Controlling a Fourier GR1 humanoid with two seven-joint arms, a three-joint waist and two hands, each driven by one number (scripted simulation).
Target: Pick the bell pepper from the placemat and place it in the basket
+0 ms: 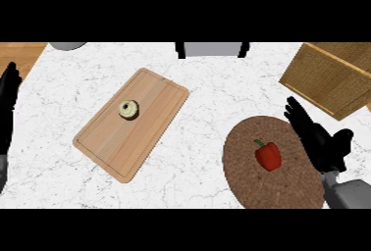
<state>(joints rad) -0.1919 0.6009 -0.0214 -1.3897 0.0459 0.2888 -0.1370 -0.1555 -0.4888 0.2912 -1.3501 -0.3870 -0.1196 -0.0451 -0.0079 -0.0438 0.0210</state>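
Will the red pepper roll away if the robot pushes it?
Probably only a little. The bell pepper looks lumpy, not round, and lies on its side on the rough-looking placemat, so it would likely wobble, not run off. Its skin looks smooth, so it may slip in the right hand fingers.

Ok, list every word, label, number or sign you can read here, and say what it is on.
None: no text shows anywhere.
The bell pepper, placemat, basket, cutting board and the small round food item on the board are all unmarked.
The marble counter shows only grey veining, no writing.
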